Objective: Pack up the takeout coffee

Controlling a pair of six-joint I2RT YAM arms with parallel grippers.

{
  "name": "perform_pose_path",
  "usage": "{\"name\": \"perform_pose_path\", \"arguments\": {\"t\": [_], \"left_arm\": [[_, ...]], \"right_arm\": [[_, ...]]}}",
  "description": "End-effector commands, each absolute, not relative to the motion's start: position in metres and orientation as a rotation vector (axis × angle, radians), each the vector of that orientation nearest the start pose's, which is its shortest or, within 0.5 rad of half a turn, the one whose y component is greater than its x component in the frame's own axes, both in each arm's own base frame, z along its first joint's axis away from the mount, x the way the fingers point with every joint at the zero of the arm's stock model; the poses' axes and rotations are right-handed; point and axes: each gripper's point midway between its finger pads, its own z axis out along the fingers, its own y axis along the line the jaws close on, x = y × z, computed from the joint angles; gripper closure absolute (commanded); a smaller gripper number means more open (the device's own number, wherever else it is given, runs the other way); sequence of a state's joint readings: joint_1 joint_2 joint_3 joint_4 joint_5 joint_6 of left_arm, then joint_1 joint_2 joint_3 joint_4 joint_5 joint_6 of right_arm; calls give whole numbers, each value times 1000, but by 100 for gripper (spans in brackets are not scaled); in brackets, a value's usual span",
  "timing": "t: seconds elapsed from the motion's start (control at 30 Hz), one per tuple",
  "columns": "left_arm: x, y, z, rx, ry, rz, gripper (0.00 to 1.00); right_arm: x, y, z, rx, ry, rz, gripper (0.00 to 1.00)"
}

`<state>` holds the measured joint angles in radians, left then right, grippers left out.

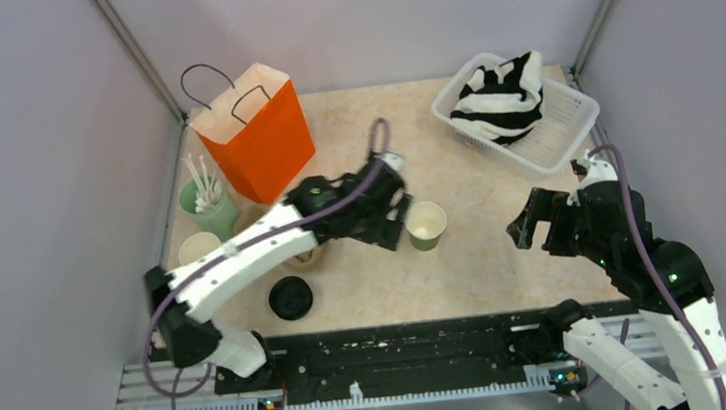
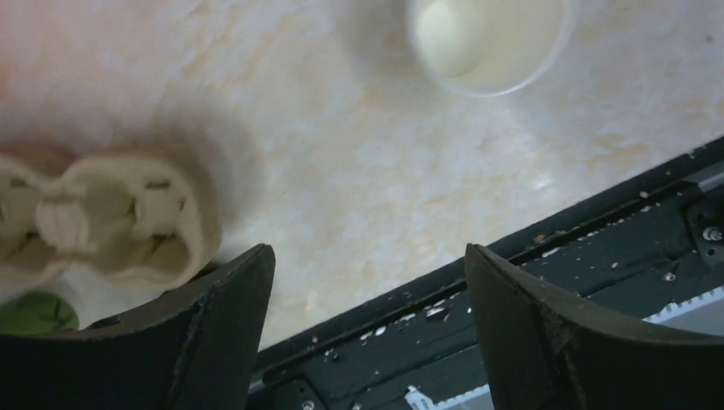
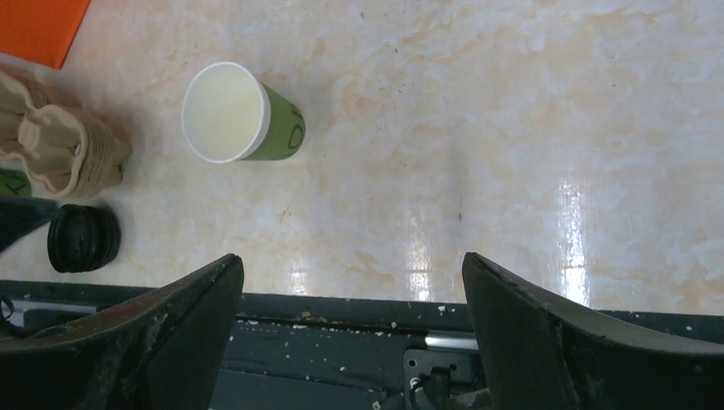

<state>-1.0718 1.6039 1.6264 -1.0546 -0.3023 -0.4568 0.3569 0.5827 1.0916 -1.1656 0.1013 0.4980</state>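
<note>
At the bottom of the overhead frame ran the black mounting rail (image 1: 403, 347). Just above it, lower left, lay a round black plastic lid (image 1: 291, 297), possibly a short stack, within the left arm's reach, probably so it could be fetched next. No lidded cup showed anywhere. The small green paper cup (image 1: 427, 224), open and cream inside, stood upright at centre frame, and I took it for the coffee to be packed, not yet capped. The left gripper (image 2: 367, 256) hung just left of that cup with its fingers spread wide and nothing between them; only bare table and rail showed in the gap. The right gripper (image 3: 352, 260), at centre right, was also wide open and empty, well apart from the cup, seemingly parked clear of the work. Left of the cup sat a beige moulded-pulp cup carrier (image 3: 68, 154). Further up the left side stood a pale green cup of white sticks (image 1: 207, 212). Beyond it, upper left, the orange paper bag (image 1: 268, 144) stood upright and open-mouthed, likely the place for packing. At upper right was a white plastic basket (image 1: 573, 130) holding a black-and-white striped cloth (image 1: 504, 96). The beige marbled tabletop (image 1: 485, 264) was glossy, and plain grey walls (image 1: 32, 146) enclosed it on three sides.
</note>
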Motion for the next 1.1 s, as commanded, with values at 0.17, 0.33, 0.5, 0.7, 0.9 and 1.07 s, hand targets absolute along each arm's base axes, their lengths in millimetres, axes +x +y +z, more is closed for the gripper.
{"name": "perform_pose_path", "arguments": {"t": [0.17, 0.33, 0.5, 0.7, 0.9, 1.07], "left_arm": [[170, -162, 165, 76, 2799, -396, 14], [168, -128, 131, -37, 2905, -309, 20], [167, -106, 108, -116, 2950, -253, 39], [170, -112, 87, -55, 2989, -304, 50], [169, -115, 76, -18, 3015, -324, 62], [165, -114, 67, 1, 3073, -315, 69]], "right_arm": [[162, 76, 241, 159, 2229, 441, 1], [165, 81, 239, 140, 2238, 454, 1], [168, 81, 238, 134, 2240, 450, 1], [168, 89, 236, 114, 2249, 492, 1], [171, 89, 237, 108, 2247, 490, 1], [171, 90, 235, 113, 2249, 496, 1]]}}
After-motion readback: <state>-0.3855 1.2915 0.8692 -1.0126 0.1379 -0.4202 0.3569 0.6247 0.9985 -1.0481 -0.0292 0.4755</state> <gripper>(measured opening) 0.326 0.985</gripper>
